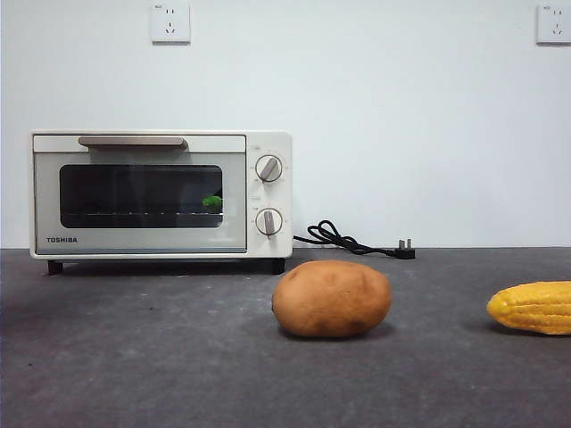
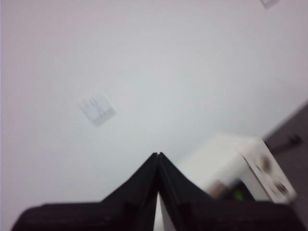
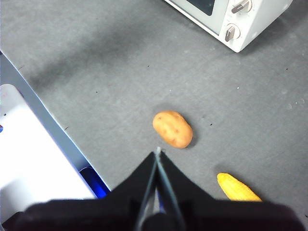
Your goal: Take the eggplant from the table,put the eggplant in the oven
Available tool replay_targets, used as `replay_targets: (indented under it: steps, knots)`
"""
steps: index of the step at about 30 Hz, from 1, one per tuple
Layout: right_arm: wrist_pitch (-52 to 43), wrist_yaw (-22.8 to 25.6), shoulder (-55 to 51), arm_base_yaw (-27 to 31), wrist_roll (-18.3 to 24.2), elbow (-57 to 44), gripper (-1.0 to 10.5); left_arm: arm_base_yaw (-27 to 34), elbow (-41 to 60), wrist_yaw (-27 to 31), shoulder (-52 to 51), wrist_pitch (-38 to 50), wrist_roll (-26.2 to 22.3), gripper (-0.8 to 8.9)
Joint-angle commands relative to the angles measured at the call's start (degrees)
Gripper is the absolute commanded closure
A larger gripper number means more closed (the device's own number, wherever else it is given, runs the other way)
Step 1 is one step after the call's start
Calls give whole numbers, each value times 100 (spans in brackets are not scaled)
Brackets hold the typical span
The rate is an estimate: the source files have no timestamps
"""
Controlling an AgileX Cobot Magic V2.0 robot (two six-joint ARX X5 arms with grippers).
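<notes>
eggplant (image 1: 212, 202) already lies inside the closed toshiba oven (image 1: 161, 194), only its green cap showing behind the glass at right. left gripper (image 2: 158, 155) and right gripper (image 3: 158, 150) both pressed together, well apart from it above the worktop (image 1: 134, 357).

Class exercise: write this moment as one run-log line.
eggplant: inside oven, green cap visible | door: shut | potato, corn: on table | left tool: shut, raised | right tool: shut, above potato
</notes>
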State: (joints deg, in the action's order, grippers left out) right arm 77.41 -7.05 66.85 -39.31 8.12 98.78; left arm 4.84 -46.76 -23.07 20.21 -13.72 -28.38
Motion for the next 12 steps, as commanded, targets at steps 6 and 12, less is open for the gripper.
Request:
replay_targets:
  steps: [6, 12]
  knots:
    - [83, 4, 11, 0, -44, 4, 945, 26, 2059, 20, -909, 354, 597, 818]
    - [83, 4, 11, 0, -44, 7, 946, 26, 3176, 66, -1626, 356, 1029, 818]
